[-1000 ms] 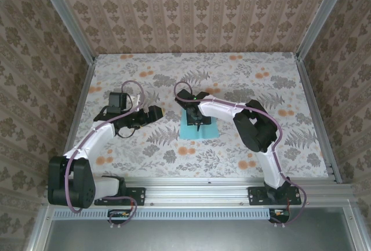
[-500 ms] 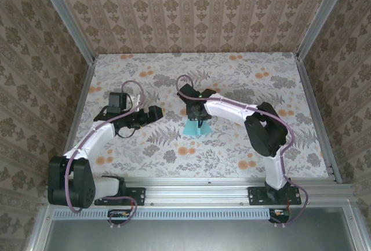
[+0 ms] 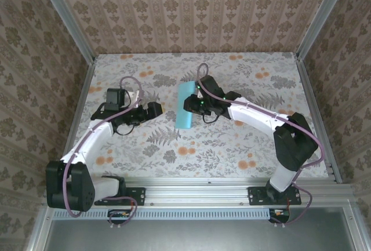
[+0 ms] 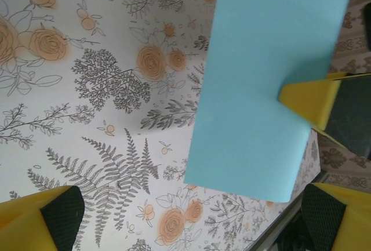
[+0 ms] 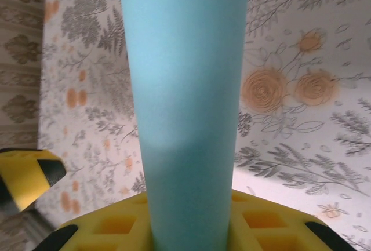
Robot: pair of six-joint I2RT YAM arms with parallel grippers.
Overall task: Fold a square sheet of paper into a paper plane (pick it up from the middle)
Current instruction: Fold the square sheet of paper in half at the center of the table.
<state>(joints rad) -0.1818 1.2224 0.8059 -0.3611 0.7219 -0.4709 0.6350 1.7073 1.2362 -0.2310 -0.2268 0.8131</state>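
Holding the square sheet of paper (image 5: pixel 185 117) at its middle, clear of the counter (image 3: pixel 243 146). That looks like the step in hand: carry the sheet up and offer it to the other side for the first fold.

Closest to me: right tool (image 3: pixel 193 105) pinching the sheet, jaws drawn in on it. Turquoise face runs straight up from between the jaws. From this wrist it reads as a narrow band, the two halves bent toward each other. Cannot tell if a crease is set or if it is only curled.

Next out: one yellow finger (image 4: pixel 310 100) of the right tool presses on the sheet's right edge, about halfway along its length. Sheet hangs flat, turquoise side toward the left wrist camera. No yellow-orange reverse shows.

Beyond: left tool (image 3: pixel 155 109) spread wide, holding nothing, just beside the sheet on its left and apart from it. Its fingers (image 4: pixel 43 219) frame the sheet's lower corner.

Farthest: bare floral counter below and behind the sheet.

To do this well, my judgement:
- Pinch firm enough not to slip, light enough not to dent the paper.
- Hold the sheet level and quiet so the free edges line up.
- Bring the left tool square onto a free edge, not a corner, and close only once both layers sit between the jaws.
- Check edge-to-edge match before pressing any crease; a skewed first fold carries through the whole plane.
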